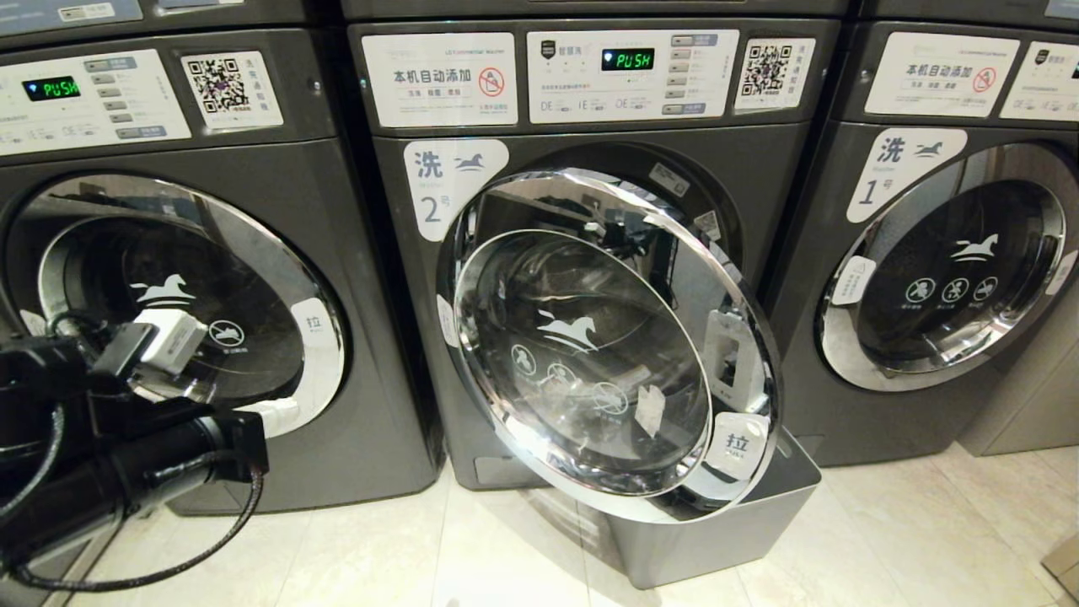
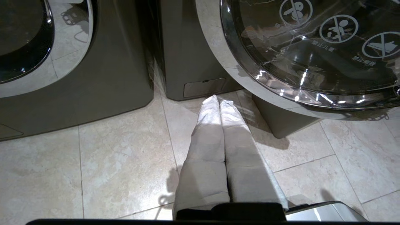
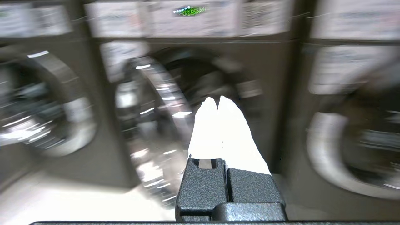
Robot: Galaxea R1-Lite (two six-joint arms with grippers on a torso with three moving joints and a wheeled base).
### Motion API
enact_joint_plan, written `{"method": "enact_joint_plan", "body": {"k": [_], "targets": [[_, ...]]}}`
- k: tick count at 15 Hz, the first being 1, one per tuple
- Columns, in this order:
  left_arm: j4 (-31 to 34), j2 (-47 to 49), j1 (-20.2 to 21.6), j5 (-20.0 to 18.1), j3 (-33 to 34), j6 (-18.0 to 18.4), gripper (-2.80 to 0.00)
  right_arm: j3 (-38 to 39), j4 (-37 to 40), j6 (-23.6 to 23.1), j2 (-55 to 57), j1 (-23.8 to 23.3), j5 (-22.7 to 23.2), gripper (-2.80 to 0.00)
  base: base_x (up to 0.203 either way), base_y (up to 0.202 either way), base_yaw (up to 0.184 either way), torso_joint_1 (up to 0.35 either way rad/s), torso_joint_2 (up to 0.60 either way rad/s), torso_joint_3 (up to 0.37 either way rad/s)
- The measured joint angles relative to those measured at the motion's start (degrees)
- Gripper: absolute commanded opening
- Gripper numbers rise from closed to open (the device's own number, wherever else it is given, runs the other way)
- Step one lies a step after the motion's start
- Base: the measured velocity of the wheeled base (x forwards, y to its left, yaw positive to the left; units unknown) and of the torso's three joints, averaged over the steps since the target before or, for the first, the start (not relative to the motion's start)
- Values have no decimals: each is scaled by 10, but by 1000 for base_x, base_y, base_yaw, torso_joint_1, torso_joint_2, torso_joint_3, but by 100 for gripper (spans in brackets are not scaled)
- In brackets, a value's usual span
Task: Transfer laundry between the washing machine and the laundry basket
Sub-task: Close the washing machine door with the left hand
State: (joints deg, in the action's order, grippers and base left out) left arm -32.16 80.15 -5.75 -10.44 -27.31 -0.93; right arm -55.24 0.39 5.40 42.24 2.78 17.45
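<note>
The left pincer (image 2: 219,101) is pressed closed on nothing, its white fingers (image 2: 208,137) together and angled down over the tiled floor (image 2: 93,162). Just beyond its tips stands the foot of the washing machine (image 1: 590,278) marked 2; up and off to one side of the tips hangs that machine's chrome-rimmed door (image 2: 312,53), swung open. The corner of the laundry basket (image 2: 281,122) sits on the floor beneath the door, near the pincer but not touching it.

The right pincer (image 3: 218,101) is likewise closed and empty. It points level at the same machine, well back from it, with the open door and the dark drum mouth beyond its tips; that view is smeared, so little more can be read there.

From the head, the left arm (image 1: 126,438) shows low at the left, before the neighbouring washer (image 1: 169,295). The basket (image 1: 725,523) stands on the floor under the open door, mostly hidden by it. The washer marked 1 (image 1: 944,253) is shut.

No laundry shows in any view: whether it lies in the drum or in the basket cannot be told. By my reading, only the door is done; the pick-up and the transfer both remain.
</note>
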Motion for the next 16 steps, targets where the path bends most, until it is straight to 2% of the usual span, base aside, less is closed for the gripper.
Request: {"method": "enact_joint_plan", "body": {"k": [2, 3, 5, 6, 8, 13, 16], "targets": [[0, 5, -3, -1, -6, 0, -280, -100, 88, 10, 131, 36, 104, -280, 0, 0, 0, 0, 0, 0], [0, 6, -3, -1, -6, 0, -280, -119, 122, 8, 182, 54, 145, -280, 0, 0, 0, 0, 0, 0], [0, 8, -4, -1, -6, 1, -280, -125, 167, -17, 265, 85, 205, -280, 0, 0, 0, 0, 0, 0], [0, 9, -5, -1, -7, 1, -280, -115, 175, -31, 293, 98, 215, -280, 0, 0, 0, 0, 0, 0], [0, 13, -5, -1, -13, 1, -280, -100, 177, -52, 336, 117, 217, -280, 0, 0, 0, 0, 0, 0], [0, 25, -13, -1, -39, 2, -280, -99, 167, -55, 407, 128, 191, -280, 0, 0, 0, 0, 0, 0], [0, 27, -18, -1, -54, 2, -280, -96, 81, -40, 453, 127, 154, -280, 0, 0, 0, 0, 0, 0]]}}
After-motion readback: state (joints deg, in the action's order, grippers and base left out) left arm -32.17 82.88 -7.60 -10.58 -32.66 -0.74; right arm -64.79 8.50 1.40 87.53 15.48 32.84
